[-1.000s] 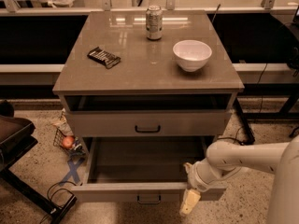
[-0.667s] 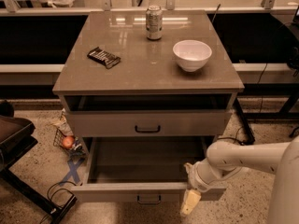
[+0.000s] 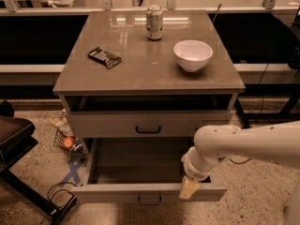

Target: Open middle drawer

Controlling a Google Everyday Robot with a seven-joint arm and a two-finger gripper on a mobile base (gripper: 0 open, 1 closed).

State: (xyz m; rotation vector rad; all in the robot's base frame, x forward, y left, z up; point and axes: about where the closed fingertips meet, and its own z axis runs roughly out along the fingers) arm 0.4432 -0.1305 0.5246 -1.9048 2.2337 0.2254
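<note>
The middle drawer stands pulled far out of the grey-beige cabinet, and its inside looks empty. Its small dark bar handle shows on the flat front, near the bottom of the view. Above it the uppermost drawer is closed, with its own dark handle. The lowest drawer is hidden under the open one. My white arm comes in from the right. The gripper hangs at the right part of the open drawer's front edge, a beige tip pointing down over the front.
On the cabinet top sit a drinks can, a white bowl and a dark snack bar. Left of the cabinet are a wire basket with an orange fruit, a blue tape cross, cables and a black seat.
</note>
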